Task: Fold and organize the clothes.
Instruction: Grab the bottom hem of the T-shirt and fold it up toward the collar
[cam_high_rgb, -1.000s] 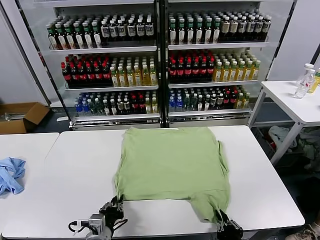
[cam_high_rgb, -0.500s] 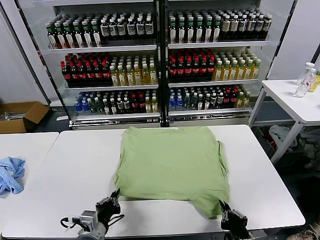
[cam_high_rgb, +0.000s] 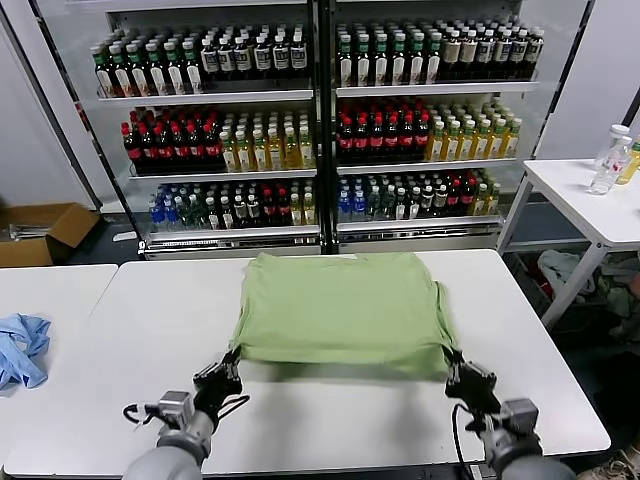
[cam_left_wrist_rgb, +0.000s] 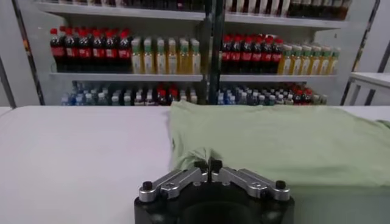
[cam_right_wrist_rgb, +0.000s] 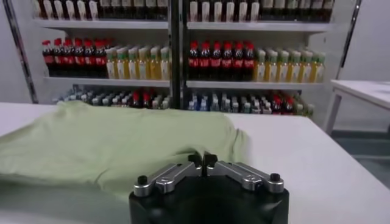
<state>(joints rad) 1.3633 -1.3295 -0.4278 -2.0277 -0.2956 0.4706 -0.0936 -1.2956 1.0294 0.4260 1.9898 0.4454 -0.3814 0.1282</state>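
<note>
The light green shirt (cam_high_rgb: 335, 305) lies on the white table (cam_high_rgb: 150, 320), its far part flat and its near edge lifted off the surface. My left gripper (cam_high_rgb: 232, 358) is shut on the shirt's near left corner. My right gripper (cam_high_rgb: 452, 366) is shut on its near right corner. In the left wrist view the gripper (cam_left_wrist_rgb: 208, 164) pinches a gathered fold of the shirt (cam_left_wrist_rgb: 274, 143). In the right wrist view the gripper (cam_right_wrist_rgb: 202, 159) pinches the shirt (cam_right_wrist_rgb: 109, 143) the same way. No collar, buttons or patch show.
A crumpled light blue garment (cam_high_rgb: 20, 350) lies on a second table at the left. Drink shelves (cam_high_rgb: 320, 120) stand behind the table. A cardboard box (cam_high_rgb: 40, 232) sits on the floor at the left. A side table with bottles (cam_high_rgb: 610, 160) stands at the right.
Both grippers have risen and moved away from me with the shirt's near edge. The hanging flap at the near right has been drawn up, so the shirt looks shorter.
</note>
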